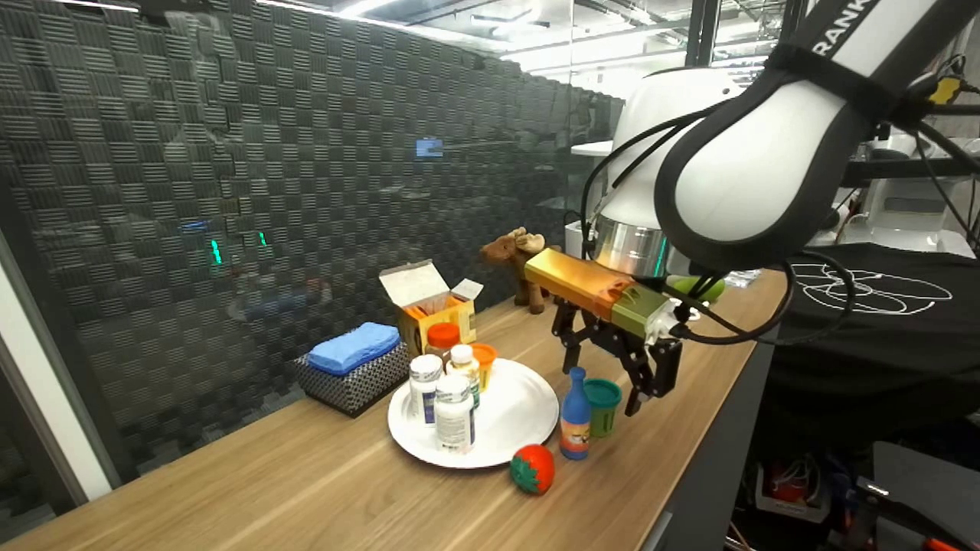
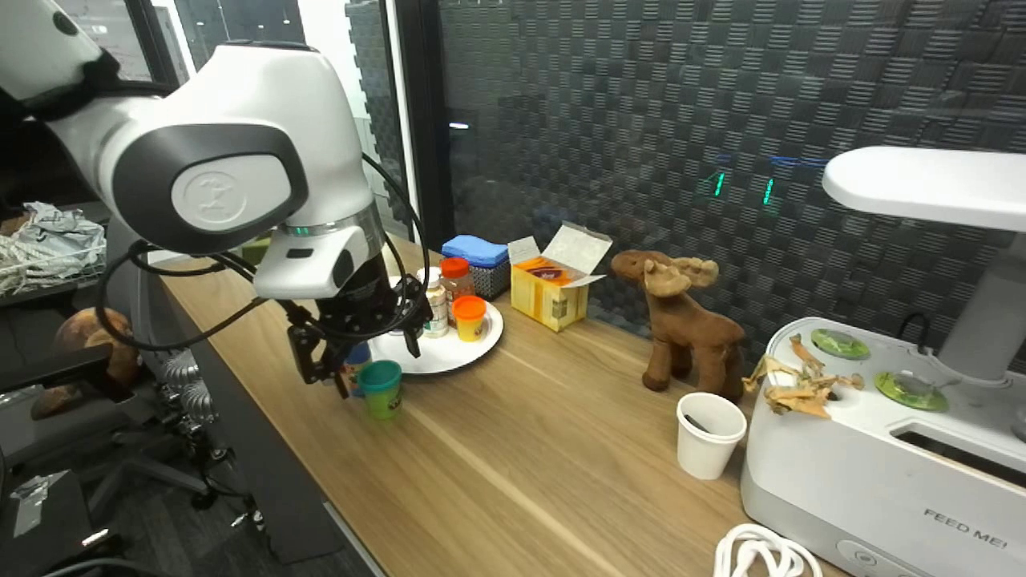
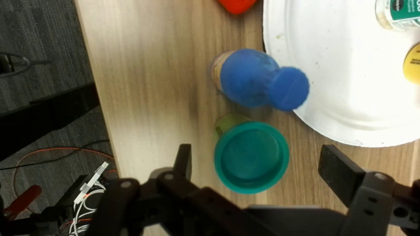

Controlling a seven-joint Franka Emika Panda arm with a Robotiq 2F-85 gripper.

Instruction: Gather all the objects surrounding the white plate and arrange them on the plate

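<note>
There is one white plate (image 1: 521,409) on the counter (image 1: 268,490), and I count five things upon it: three white-capped bottles (image 1: 455,417), one red-capped jar (image 2: 458,290) and one orange-lidded pot (image 2: 469,319). In an exterior view they stand upright together, on the left and far part of the plate. Around it are three things more. One strawberry (image 1: 533,468) lies just beside the near right edge, one blue bottle (image 1: 576,421) stands upright to the right, and one teal-lidded tub (image 1: 603,409) stands just beyond this bottle, apart from it.

The one gripper (image 1: 602,387) hangs above the tub. Its jaws are wide apart, and in the wrist view the teal lid appears between the fingers.

Of the containers, one yellow carton (image 1: 463,321), at the far left of the plate, has its flaps raised and orange packets (image 2: 553,272) inside, which I cannot count exactly. In both exterior views one dark box (image 1: 348,392) is left of it, with one blue cloth (image 1: 354,348) on top. In an exterior view one white cup (image 2: 707,449) contains a dark object, too small to name. Just beyond it stands one brown toy (image 2: 681,324), and at right one white machine (image 2: 866,473).
</note>
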